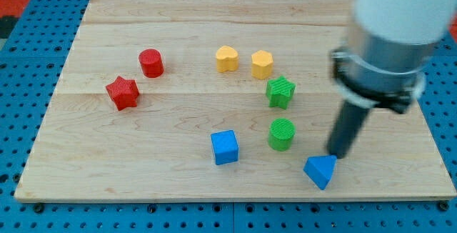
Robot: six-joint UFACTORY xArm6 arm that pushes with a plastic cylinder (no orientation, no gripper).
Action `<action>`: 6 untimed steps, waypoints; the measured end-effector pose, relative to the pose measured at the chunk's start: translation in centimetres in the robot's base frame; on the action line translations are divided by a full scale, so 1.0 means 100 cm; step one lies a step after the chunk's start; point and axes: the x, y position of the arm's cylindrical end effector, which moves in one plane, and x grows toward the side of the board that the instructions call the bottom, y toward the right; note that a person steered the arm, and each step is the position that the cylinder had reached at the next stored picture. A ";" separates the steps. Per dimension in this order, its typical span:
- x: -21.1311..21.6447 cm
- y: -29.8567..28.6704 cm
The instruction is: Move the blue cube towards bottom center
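Note:
The blue cube [225, 147] sits on the wooden board [178, 169], a little below the middle. My tip [338, 154] is at the view's lower right, well to the right of the cube. It stands just above a blue triangular block [320, 170], close to touching it. A green cylinder [281, 134] lies between my tip and the blue cube.
A green star [280, 92] is above the green cylinder. A yellow heart [227, 58] and a yellow hexagon [262, 64] sit near the top middle. A red cylinder [151, 63] and a red star [123, 93] are at the left. The arm's pale body [393, 18] fills the upper right.

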 end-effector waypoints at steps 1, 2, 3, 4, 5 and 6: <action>0.026 0.037; 0.043 0.006; 0.037 -0.038; 0.034 -0.081; 0.053 -0.073; 0.057 -0.091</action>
